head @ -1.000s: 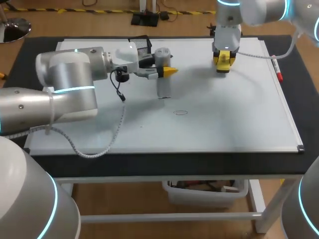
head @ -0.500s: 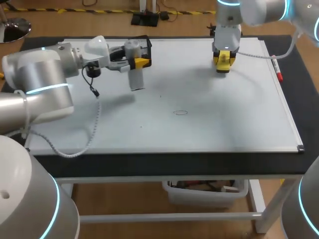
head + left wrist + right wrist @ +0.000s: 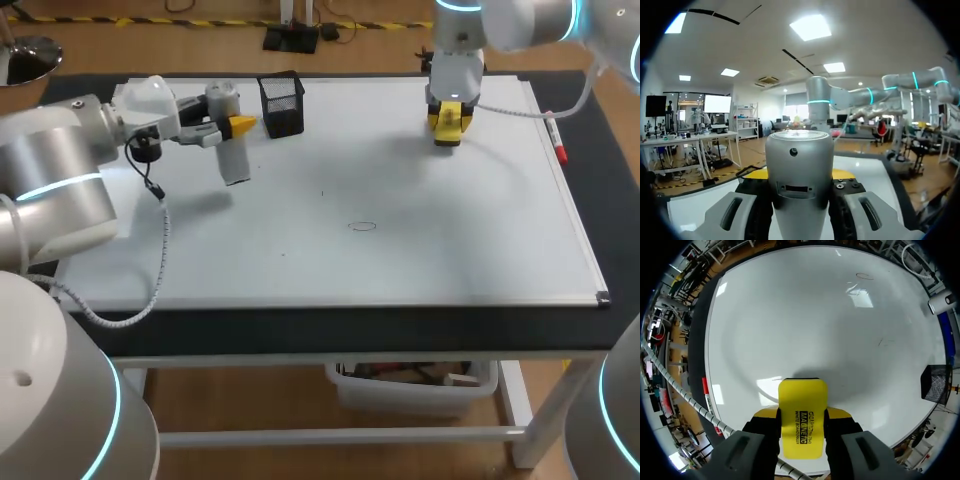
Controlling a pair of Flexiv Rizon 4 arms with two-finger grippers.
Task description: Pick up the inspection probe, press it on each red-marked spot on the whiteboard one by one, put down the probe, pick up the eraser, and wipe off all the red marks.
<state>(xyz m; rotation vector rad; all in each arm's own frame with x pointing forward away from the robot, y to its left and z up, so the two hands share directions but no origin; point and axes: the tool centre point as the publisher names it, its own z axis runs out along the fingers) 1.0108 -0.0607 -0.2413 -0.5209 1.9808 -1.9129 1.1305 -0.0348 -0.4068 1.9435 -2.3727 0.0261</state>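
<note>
Grey probe [image 3: 230,140] near-upright over far-left corner of whiteboard [image 3: 420,250]; yellow eraser [image 3: 449,122] near far edge.

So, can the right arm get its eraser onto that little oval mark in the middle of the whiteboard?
Probably yes. The eraser sits in the right pincer, only bare whiteboard lies between it and the mark, and the left pincer with the probe is off to the side.

There was one whiteboard [image 3: 450,260], one probe [image 3: 230,135], one eraser [image 3: 449,122], one black mesh holder [image 3: 282,104] and one red marker [image 3: 556,142], a single of each, folks. Two arms were out there: the left arm [image 3: 60,170] and the right arm [image 3: 500,20]. On the board just one faint oval mark [image 3: 362,226] counted for sure, plus two tiny specks [image 3: 322,193], too small to make out.
</note>
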